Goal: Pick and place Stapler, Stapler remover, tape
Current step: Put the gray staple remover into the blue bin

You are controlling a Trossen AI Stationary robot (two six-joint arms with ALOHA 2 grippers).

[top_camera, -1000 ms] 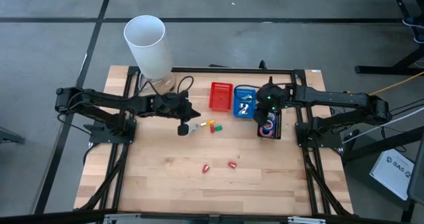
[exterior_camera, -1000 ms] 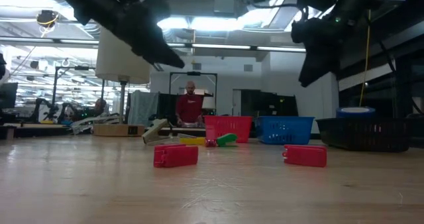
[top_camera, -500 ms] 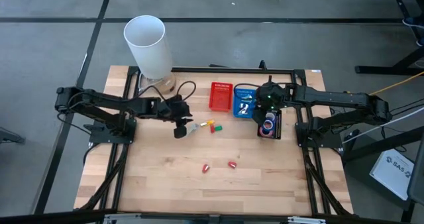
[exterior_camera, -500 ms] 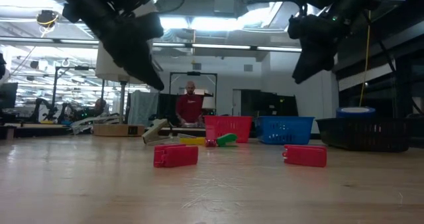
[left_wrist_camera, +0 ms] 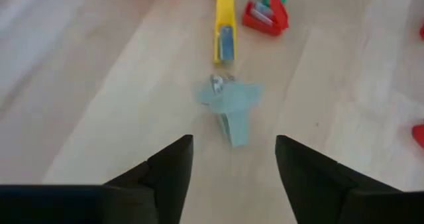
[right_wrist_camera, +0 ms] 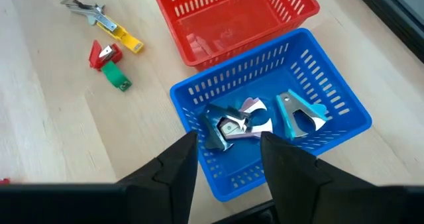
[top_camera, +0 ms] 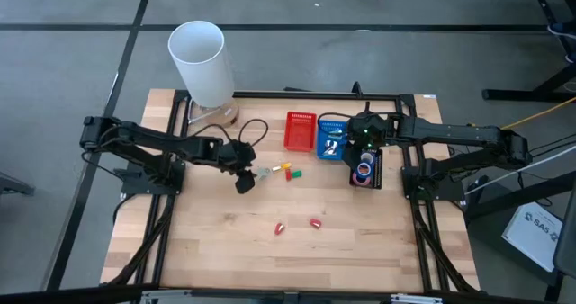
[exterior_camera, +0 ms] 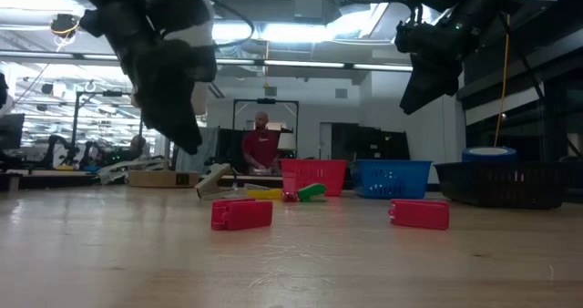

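Your left gripper (left_wrist_camera: 232, 159) hangs with fingers spread wide over a grey-blue stapler remover (left_wrist_camera: 229, 105) lying on the pale wooden table (top_camera: 225, 250), with a red basket further out and a person (exterior_camera: 260, 149) in the bright workshop behind.

Red basket (right_wrist_camera: 232, 15), blue basket (right_wrist_camera: 344, 111), possibly pale-blue stapler remover (left_wrist_camera: 230, 105).

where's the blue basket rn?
High view: the blue basket sits at the table's far edge, right of centre, beside the red basket, under the right gripper; it holds staple removers.
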